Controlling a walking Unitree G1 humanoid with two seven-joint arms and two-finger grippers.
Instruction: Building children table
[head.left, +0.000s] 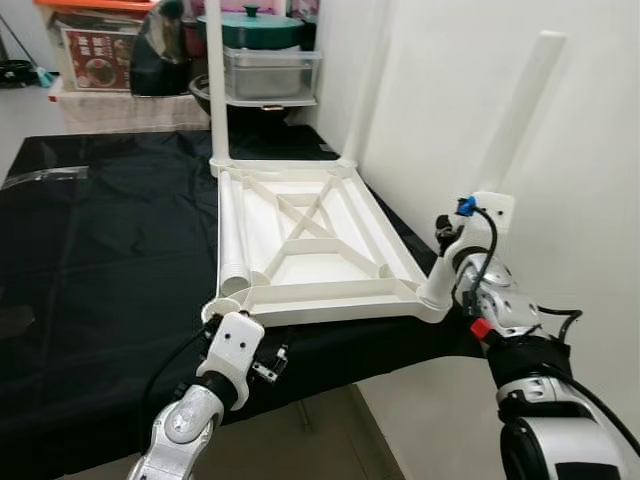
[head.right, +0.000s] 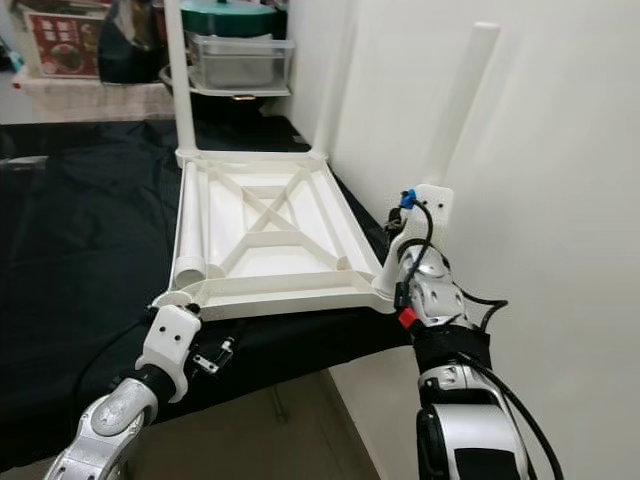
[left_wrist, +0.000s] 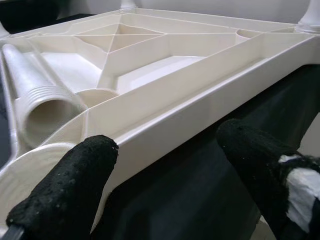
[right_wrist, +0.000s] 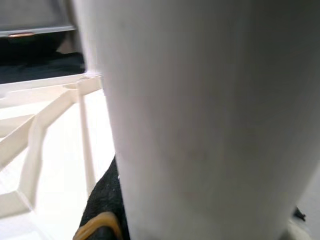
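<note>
The table top (head.left: 315, 235) lay upside down on the black cloth (head.left: 100, 260). Our left gripper (left_wrist: 165, 185), fingers spread, faced its empty near-left socket; the loose leg (head.left: 235, 230) rested inside the frame. Two far legs stood fitted. Our right gripper (head.left: 448, 262) apparently clasped the near-right leg (head.left: 520, 110).

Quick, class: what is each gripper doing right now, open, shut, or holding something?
Left gripper: open, at the near edge of the upturned tabletop, holding nothing.
Right gripper: at the leaning table leg; holding it.
</note>
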